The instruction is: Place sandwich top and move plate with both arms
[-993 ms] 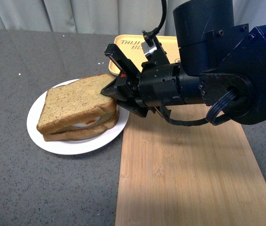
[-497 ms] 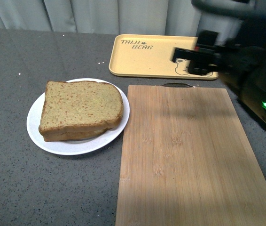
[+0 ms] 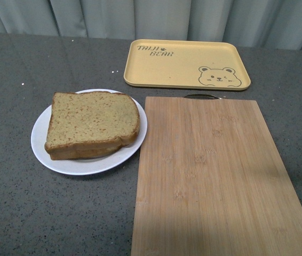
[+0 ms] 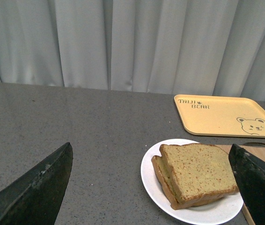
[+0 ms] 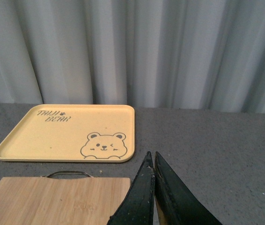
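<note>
The sandwich top [image 3: 93, 118], a tan speckled bread slice, lies flat on a lower slice on the white plate [image 3: 48, 156], at the left of the grey table. Neither arm shows in the front view. In the left wrist view the sandwich top [image 4: 199, 172] and the plate [image 4: 147, 170] lie between my left gripper's [image 4: 153, 161] wide-open black fingers, nearer the one by the board, and it holds nothing. My right gripper [image 5: 151, 157] is shut and empty, its tips together over the grey table beside the board's corner.
A bamboo cutting board [image 3: 209, 176] with a metal handle lies right of the plate, its edge next to the rim. A yellow bear tray [image 3: 185, 63] sits empty behind it, also in the right wrist view [image 5: 67, 132]. Grey curtains hang behind the table.
The right arm, which was at the sandwich earlier, has pulled back to the right and left the front view. The top slice now rests flat on the sandwich.
</note>
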You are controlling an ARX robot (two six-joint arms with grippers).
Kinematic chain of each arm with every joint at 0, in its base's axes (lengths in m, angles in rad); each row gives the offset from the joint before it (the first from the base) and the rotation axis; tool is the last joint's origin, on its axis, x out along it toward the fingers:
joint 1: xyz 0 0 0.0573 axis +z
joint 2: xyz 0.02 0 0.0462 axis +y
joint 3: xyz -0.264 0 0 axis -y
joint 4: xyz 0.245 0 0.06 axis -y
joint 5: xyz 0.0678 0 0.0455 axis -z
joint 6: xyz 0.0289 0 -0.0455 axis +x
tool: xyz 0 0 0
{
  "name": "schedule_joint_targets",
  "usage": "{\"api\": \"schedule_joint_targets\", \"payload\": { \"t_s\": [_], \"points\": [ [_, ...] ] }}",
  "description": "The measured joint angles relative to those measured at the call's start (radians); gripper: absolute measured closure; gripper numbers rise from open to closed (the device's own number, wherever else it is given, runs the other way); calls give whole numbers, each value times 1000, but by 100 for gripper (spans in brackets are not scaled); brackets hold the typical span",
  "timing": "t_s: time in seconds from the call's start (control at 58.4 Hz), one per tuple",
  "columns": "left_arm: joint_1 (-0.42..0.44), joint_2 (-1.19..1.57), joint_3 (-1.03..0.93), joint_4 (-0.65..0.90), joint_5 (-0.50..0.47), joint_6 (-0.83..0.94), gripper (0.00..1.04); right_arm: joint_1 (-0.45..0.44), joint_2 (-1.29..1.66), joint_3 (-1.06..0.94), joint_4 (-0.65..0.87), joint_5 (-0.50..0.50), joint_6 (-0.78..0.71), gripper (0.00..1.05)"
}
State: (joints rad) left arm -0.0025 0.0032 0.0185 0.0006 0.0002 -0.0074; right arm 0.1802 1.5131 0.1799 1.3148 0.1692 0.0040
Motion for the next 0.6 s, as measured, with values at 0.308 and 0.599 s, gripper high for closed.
{"api": "schedule_joint_targets", "payload": {
  "t_s": [0.308,0.599],
  "points": [
    [0,0,0,0,0,0,7,-68,-270,-109,-167,-61,-1,104],
    [0,0,0,0,0,0,7,-162,-606,-140,-462,-163,-1,104]
  ]
}}
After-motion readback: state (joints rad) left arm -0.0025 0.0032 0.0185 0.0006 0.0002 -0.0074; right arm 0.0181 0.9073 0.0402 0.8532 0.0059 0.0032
